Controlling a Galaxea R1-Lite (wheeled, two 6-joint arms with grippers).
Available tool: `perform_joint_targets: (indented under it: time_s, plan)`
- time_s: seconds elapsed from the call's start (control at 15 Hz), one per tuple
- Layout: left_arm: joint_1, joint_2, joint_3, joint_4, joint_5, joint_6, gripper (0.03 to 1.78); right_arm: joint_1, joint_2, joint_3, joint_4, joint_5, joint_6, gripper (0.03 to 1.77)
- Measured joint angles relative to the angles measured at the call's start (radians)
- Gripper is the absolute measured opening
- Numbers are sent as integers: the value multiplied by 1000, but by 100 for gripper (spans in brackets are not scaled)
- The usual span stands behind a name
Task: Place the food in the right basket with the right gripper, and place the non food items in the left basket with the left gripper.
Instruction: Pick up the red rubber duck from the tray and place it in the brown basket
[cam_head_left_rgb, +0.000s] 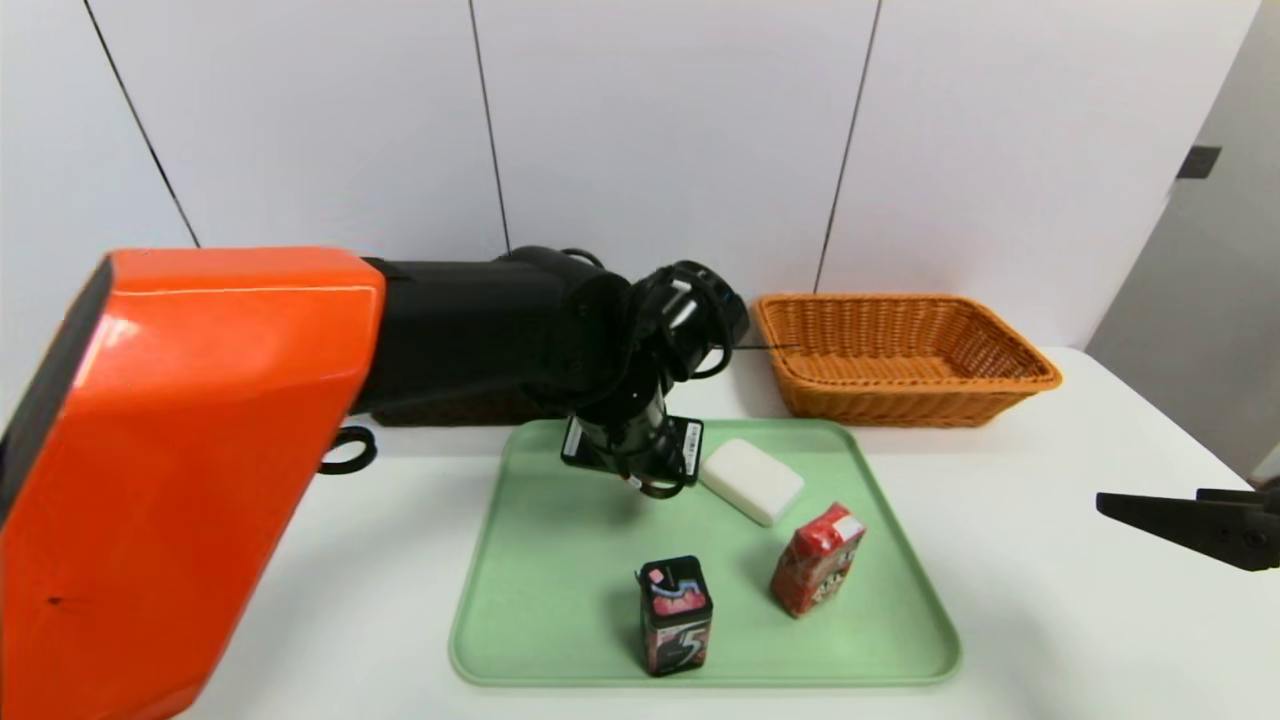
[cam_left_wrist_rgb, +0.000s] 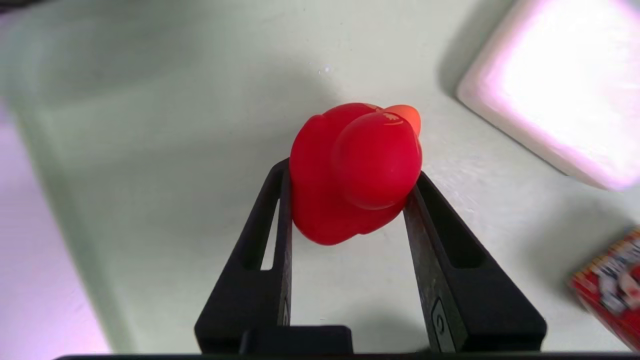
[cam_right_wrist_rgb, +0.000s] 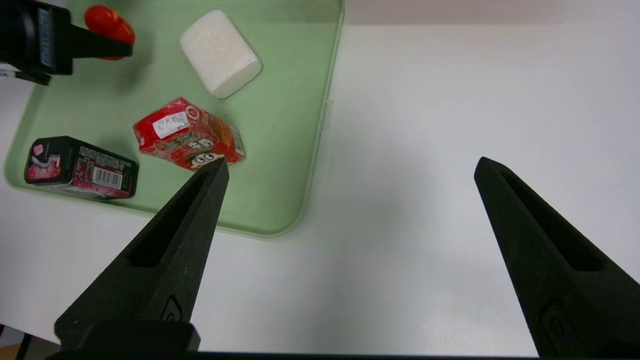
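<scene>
Red knob-shaped piece (cam_left_wrist_rgb: 355, 172) clamped in left end effector (cam_left_wrist_rgb: 350, 200), angled down, seemingly above tray (cam_head_left_rgb: 540, 640)

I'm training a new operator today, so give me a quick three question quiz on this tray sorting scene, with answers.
1. True or false: the left gripper holds the small red rubber duck-shaped toy between its fingers.
2. What lies on the pale green plastic tray nearest that toy? A) white rounded rectangular block B) red drink carton C) black upright gum box
3. Fill in: the right gripper hangs open over the white ____, beside the tray.

Key: 1 true; 2 A; 3 table.
</scene>
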Motion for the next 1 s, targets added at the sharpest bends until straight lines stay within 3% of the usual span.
perform_joint_targets:
  time_s: [0.47, 1.0]
  plan:
    - [23, -228, -1, 13, 0, 159, 68, 0, 0, 0, 0, 1, -1, 170]
    - [316, -196, -2, -112, -7, 287, 67, 1, -12, 22, -1, 2, -2, 170]
